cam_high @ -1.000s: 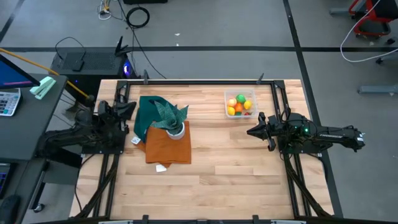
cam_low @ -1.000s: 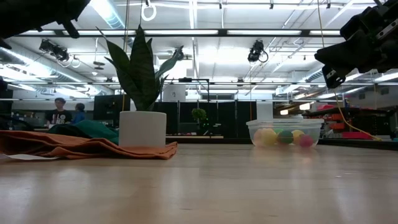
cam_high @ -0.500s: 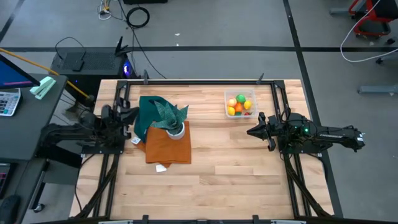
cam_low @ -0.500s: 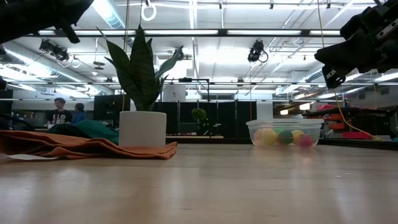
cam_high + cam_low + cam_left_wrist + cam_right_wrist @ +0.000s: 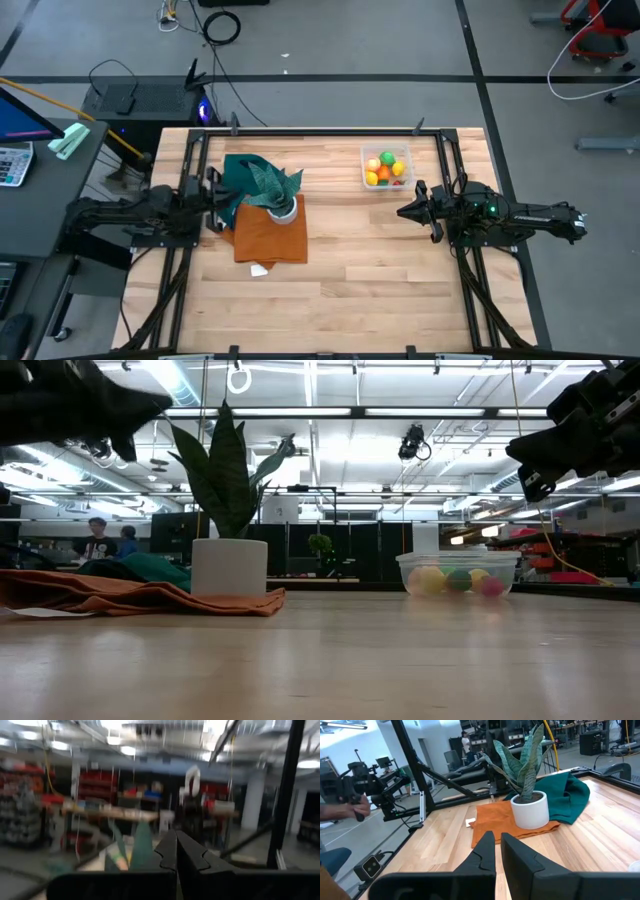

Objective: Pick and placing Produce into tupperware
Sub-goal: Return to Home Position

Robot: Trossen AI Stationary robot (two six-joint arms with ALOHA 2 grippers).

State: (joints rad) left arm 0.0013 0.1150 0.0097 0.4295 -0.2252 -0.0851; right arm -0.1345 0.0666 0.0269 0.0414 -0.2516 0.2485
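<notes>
The clear tupperware (image 5: 365, 151) sits near the table's far right corner and holds the produce (image 5: 386, 166): yellow, green, orange and red balls. In the low view the same produce (image 5: 458, 580) shows through the tupperware's wall (image 5: 408, 568). My right gripper (image 5: 403, 212) hangs in the air just on the near side of the tupperware, pointing left; in its wrist view its fingers (image 5: 497, 845) stand a narrow gap apart. My left gripper (image 5: 214, 195) is shut (image 5: 176, 851) and hovers at the table's left, beside the green cloth.
A spiky plant in a white pot (image 5: 281, 207) stands on an orange cloth (image 5: 270, 238) left of centre, with a green cloth (image 5: 238, 180) behind it. Metal rails (image 5: 320, 131) frame the table. A person's hand (image 5: 360, 809) shows beyond the left edge.
My left gripper has swung out from its folded place at the left edge toward the table's right, reaching the green cloth beside the plant. In the low view it now shows lower. The right arm, the tupperware and the produce have stayed where they were.
</notes>
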